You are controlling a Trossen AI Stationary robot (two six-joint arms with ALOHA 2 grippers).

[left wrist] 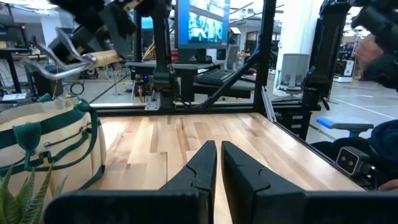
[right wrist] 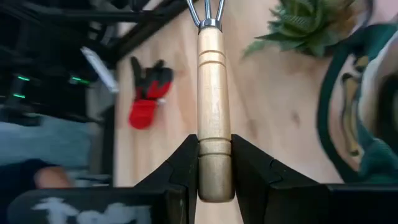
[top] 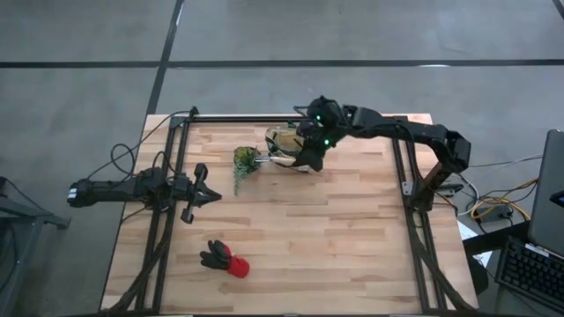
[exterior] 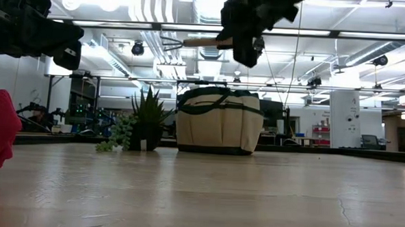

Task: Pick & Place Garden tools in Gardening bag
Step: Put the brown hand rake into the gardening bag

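my left gripper (top: 211,196) hangs over the table's left side, well apart from everything, its fingers (left wrist: 200,167) pressed together with only a thin slit between them and nothing in them. near the front edge the black-and-red gloves (top: 226,260) lie on the wooden table (top: 335,238), the red part toward the right; they also show in my right wrist view (right wrist: 148,94). further back, the small potted plant (top: 244,161) stands just left of the gardening bag (top: 284,145), a round tan bag with dark green trim, upright at the table's back middle; the low view shows the two side by side (exterior: 219,121), the plant (exterior: 144,121) close beside the bag. my right gripper (top: 315,148) hangs above the bag's right part, raised well clear of its rim in the low view. its fingers (right wrist: 184,167) pinch the wooden-handled hand tool (right wrist: 214,106) near the handle's butt end. the tool lies level, its metal prongs (exterior: 166,42) pointing left, out over the plant side. i cannot tell what lies inside the bag.
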